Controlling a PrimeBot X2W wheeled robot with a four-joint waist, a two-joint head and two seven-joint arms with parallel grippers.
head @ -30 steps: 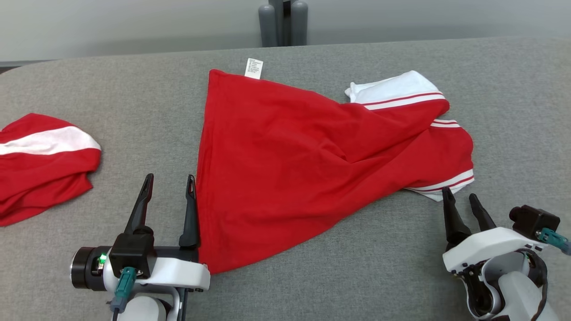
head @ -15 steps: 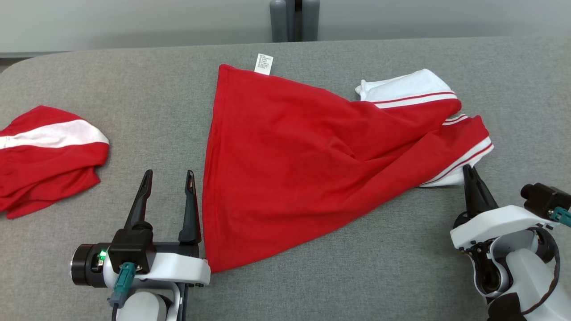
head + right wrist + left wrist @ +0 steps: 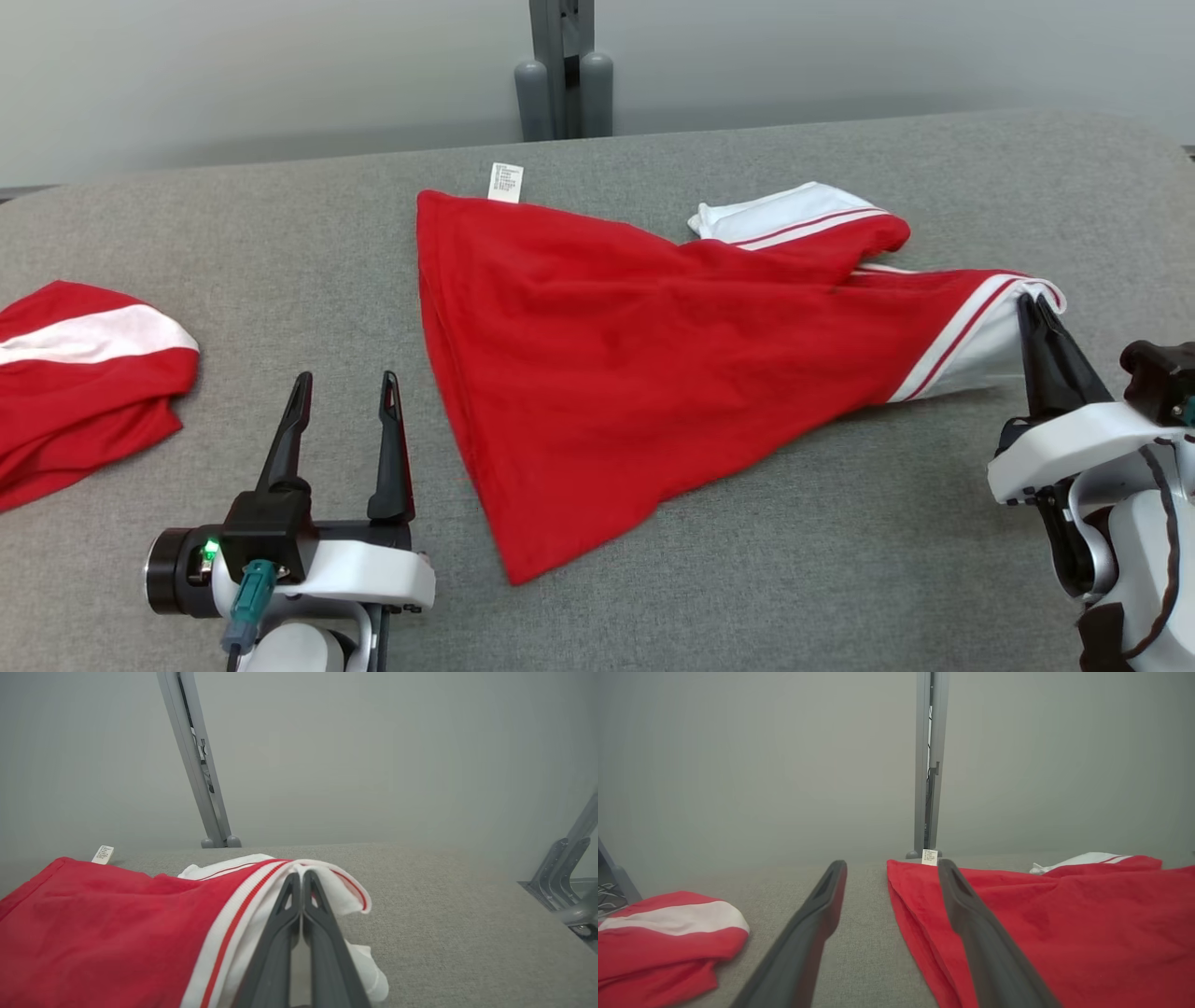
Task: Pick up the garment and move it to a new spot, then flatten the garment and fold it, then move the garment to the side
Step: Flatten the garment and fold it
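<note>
A red garment [image 3: 635, 345] with white-and-red striped trim lies spread over the grey table, its white label [image 3: 505, 181] at the far corner. My right gripper [image 3: 1032, 306] is shut on the white-trimmed end [image 3: 327, 882] at the right, and the cloth there is lifted and stretched toward it. In the right wrist view the two fingers [image 3: 322, 933] are pressed together with the trim draped over their tips. My left gripper [image 3: 344, 385] stands open near the front left, just left of the garment's edge [image 3: 901, 905], with nothing between its fingers [image 3: 971, 933].
A second red garment with a white band [image 3: 79, 373] lies crumpled at the table's left edge. A grey post [image 3: 558, 65] rises behind the table's far edge. Metal brackets [image 3: 565, 877] stand off the right end. Bare grey cloth [image 3: 794, 560] runs along the front.
The right gripper shut on the white-trimmed end and pulled it up and to the right, stretching the garment. The head view shifted. The left gripper stayed open in place.
</note>
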